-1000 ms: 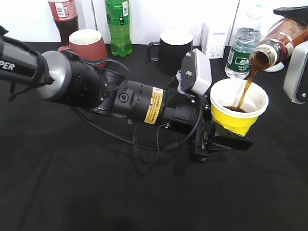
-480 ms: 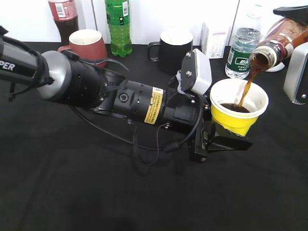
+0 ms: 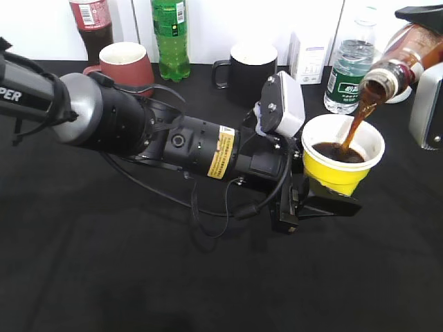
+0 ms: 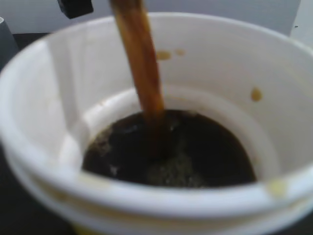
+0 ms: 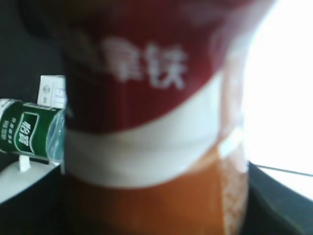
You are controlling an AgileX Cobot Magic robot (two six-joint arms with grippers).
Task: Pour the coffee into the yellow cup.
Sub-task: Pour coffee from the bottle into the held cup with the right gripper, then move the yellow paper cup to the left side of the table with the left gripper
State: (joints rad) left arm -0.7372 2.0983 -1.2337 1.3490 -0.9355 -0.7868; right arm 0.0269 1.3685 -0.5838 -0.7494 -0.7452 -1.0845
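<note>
My left gripper (image 3: 320, 197) is shut on the yellow cup (image 3: 338, 174) and holds it just above the black table. The cup's white inside fills the left wrist view (image 4: 63, 88), with dark coffee (image 4: 195, 152) pooled at the bottom. The Nescafe bottle (image 3: 405, 61) is tipped at the upper right, its mouth above the cup. A brown stream of coffee (image 3: 354, 123) falls into the cup. My right gripper is shut on the bottle; a black fingertip shows over its top. The bottle's label fills the right wrist view (image 5: 146, 122).
Along the back edge stand a cola bottle (image 3: 91, 24), a dark red mug (image 3: 127, 63), a green soda bottle (image 3: 170, 38), a black mug (image 3: 250, 68), a white carton (image 3: 308, 57) and a green-labelled water bottle (image 3: 349, 68). The black tablecloth (image 3: 138, 270) covers the front.
The coffee keeps streaming and its level in the cup has risen. The bottle has tipped slightly more. The left arm and cup have stayed in place.
</note>
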